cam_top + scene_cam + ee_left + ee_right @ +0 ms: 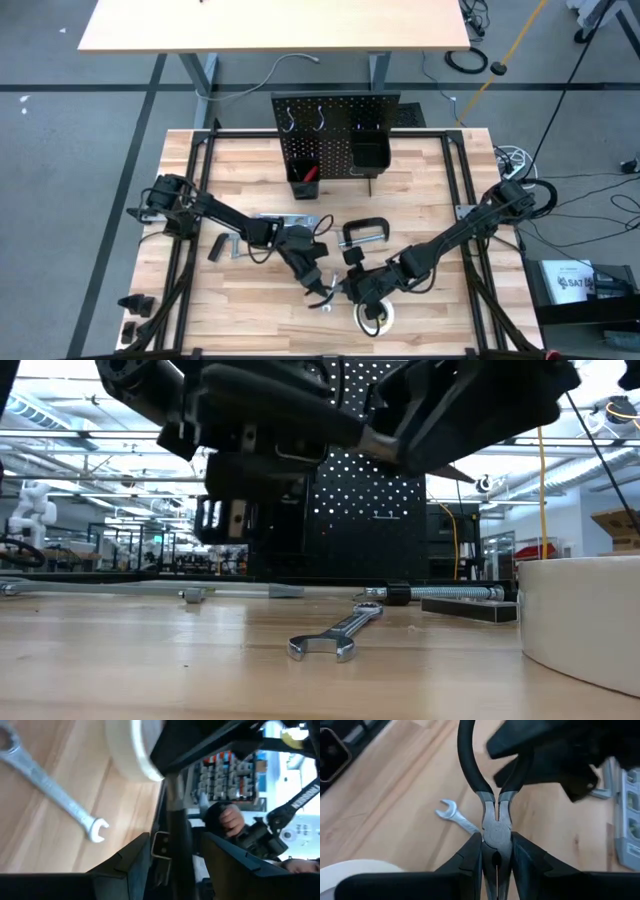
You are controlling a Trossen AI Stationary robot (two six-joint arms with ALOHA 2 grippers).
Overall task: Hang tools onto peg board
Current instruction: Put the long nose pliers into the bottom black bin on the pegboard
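The right end effector [496, 851] clamps the pliers [495, 822] by the head, above the wrench [456, 815], handles toward the left end effector [318, 283], which stands partly open, perhaps for a handover.

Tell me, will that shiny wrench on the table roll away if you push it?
Probably not: the wrench lies flat on the wooden table, so it should slide rather than roll. It looks like solid metal, likely stiff and heavy for its size, perhaps slippery to pinch.
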